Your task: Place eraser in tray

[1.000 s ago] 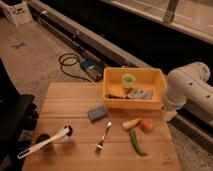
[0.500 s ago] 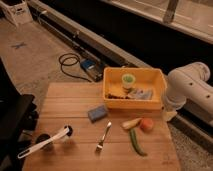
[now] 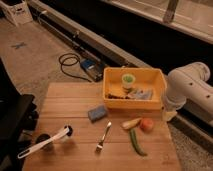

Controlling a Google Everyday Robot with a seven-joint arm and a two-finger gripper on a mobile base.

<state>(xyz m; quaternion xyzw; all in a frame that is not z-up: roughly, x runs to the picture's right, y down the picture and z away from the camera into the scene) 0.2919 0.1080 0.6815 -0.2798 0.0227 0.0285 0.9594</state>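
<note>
The eraser (image 3: pixel 97 113) is a small blue-grey block lying flat on the wooden table (image 3: pixel 75 100), just in front of the tray's near left corner. The tray (image 3: pixel 158 80) is a yellow bin at the table's far right. It holds a green cup (image 3: pixel 128 79) and some flat packets (image 3: pixel 141 94). The white links of my arm (image 3: pixel 189 90) show, at the right edge beside the tray. The gripper itself is in view.
A metal fork (image 3: pixel 103 136) lies at the table's front centre. A white-handled black utensil (image 3: pixel 45 143) lies front left. A green pod (image 3: pixel 136 142), a red fruit (image 3: pixel 147 125) and a pale piece (image 3: pixel 131 123) lie front right. A black object (image 3: pixel 12 117) stands left of the table.
</note>
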